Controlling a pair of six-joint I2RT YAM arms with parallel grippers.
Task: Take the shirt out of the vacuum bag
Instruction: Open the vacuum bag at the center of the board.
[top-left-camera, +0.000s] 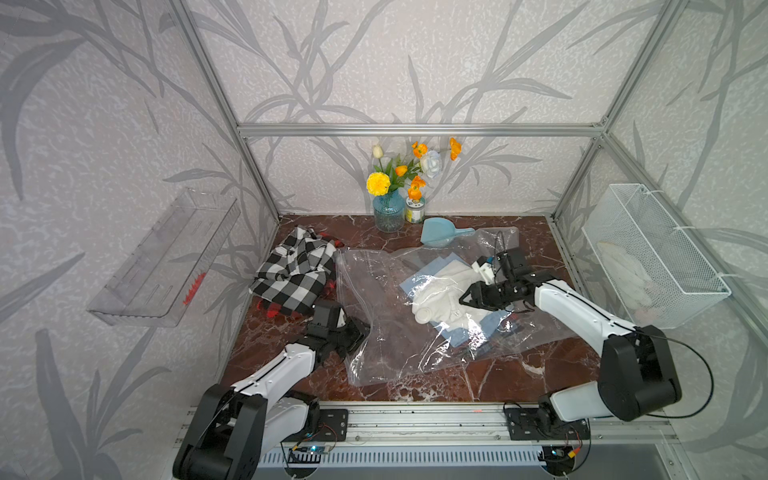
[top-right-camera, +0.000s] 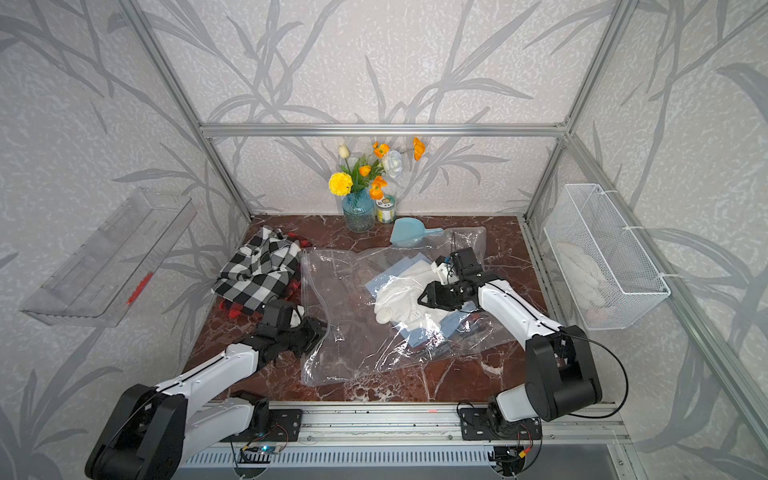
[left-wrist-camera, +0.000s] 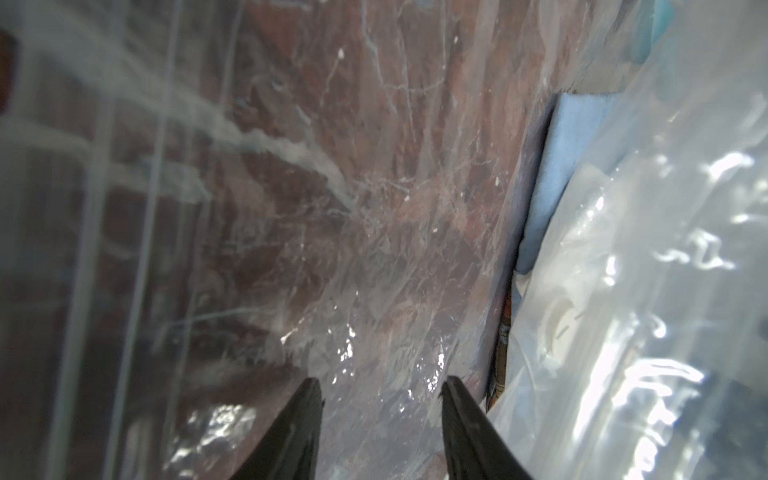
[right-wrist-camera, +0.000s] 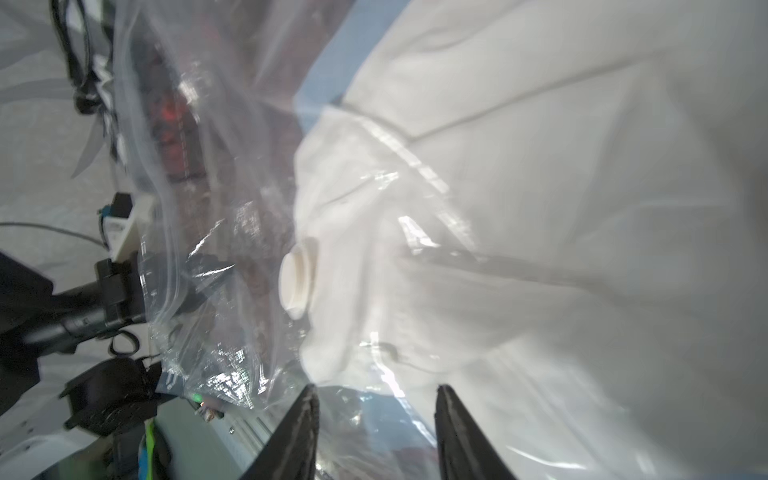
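The vacuum bag (top-left-camera: 382, 299) (top-right-camera: 345, 299), clear and crinkly, lies spread across the middle of the marble table. Inside it, under the film, is the bunched white shirt (top-left-camera: 440, 291) (top-right-camera: 399, 295) (right-wrist-camera: 540, 208). The round white valve cap (top-left-camera: 424, 316) (right-wrist-camera: 297, 282) sits at the shirt's left edge. My left gripper (top-left-camera: 360, 332) (left-wrist-camera: 380, 384) is at the bag's left edge, open, with only plastic film between its fingers. My right gripper (top-left-camera: 461, 300) (right-wrist-camera: 376, 392) hangs over the shirt's right side, open, its tips just short of the film-covered cloth.
A blue folded cloth (top-left-camera: 419, 278) lies under the shirt in the bag. A black-and-white checked garment (top-left-camera: 295, 270) is heaped at the left. A vase of flowers (top-left-camera: 388, 212), a small tin (top-left-camera: 414, 210) and a blue scoop (top-left-camera: 440, 232) stand at the back. A wire basket (top-left-camera: 652, 257) hangs on the right wall.
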